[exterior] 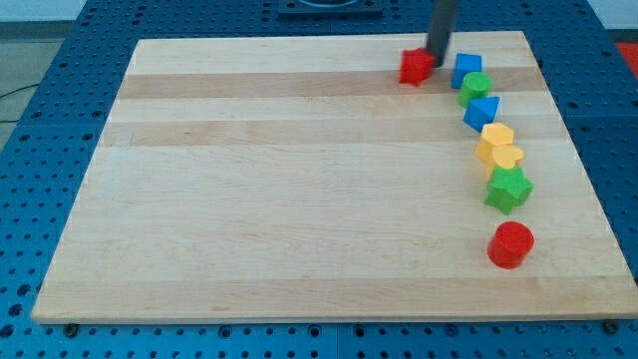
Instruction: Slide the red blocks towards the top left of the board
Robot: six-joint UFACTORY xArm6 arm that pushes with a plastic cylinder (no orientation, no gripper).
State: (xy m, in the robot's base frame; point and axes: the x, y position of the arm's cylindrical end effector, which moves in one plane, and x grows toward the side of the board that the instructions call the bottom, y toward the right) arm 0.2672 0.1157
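A red star-like block (416, 67) lies near the view's top, right of centre. My tip (437, 63) stands right against its right side, between it and a blue cube (467, 70). A red cylinder (510, 244) stands far off at the lower right of the board (249, 199).
A curved row of blocks runs down the right side: the blue cube, a green cylinder (477, 87), a blue block (482, 111), two yellow blocks (495, 137) (504, 157) and a green star block (508, 188). A blue pegboard table (40, 150) surrounds the board.
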